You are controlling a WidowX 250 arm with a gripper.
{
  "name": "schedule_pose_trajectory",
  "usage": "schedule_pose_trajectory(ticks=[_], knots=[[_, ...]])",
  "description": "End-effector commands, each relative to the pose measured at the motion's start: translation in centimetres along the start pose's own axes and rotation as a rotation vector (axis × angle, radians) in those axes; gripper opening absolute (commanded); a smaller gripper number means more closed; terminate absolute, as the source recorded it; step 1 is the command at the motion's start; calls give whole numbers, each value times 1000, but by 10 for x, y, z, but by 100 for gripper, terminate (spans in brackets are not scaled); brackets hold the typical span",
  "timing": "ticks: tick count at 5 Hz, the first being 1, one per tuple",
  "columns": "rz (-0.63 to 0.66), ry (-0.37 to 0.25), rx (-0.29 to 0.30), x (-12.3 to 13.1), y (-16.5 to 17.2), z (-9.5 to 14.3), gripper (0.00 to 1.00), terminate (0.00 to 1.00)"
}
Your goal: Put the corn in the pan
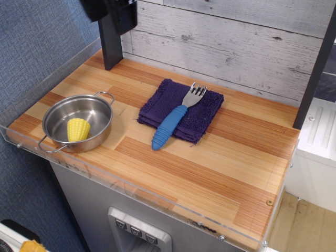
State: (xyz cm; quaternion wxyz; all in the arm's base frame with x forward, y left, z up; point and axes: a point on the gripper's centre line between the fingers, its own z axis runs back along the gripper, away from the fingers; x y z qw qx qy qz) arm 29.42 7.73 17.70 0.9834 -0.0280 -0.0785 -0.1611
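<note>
Corn (pixel 78 129): lying inside pan (pixel 100 107), on its floor, left-front of wooden counter (pixel 220 163).
Cloth (pixel 202 118), purple, folded, counter ctr.
Fork (pixel 176 118), blue handle, on cloth, handle tip overhanging.
Gripper (pixel 110 9): top edge, mostly cropped; fingers' spread can't tell.

Blue-handled fork (pixel 175 117) on purple cloth (pixel 181 109), wood counter (pixel 220 157).

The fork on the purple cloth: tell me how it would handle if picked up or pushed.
The fork probably stays stiff, given its metal head. The ribbed blue handle likely grips well. Pushed, it may drag the soft folded cloth rather than slide, since most of it rests there.
</note>
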Motion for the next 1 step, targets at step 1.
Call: schedule_pose_trajectory(ticks=[1], knots=[[-15,-33,21,-6,-3,16,100,100]])
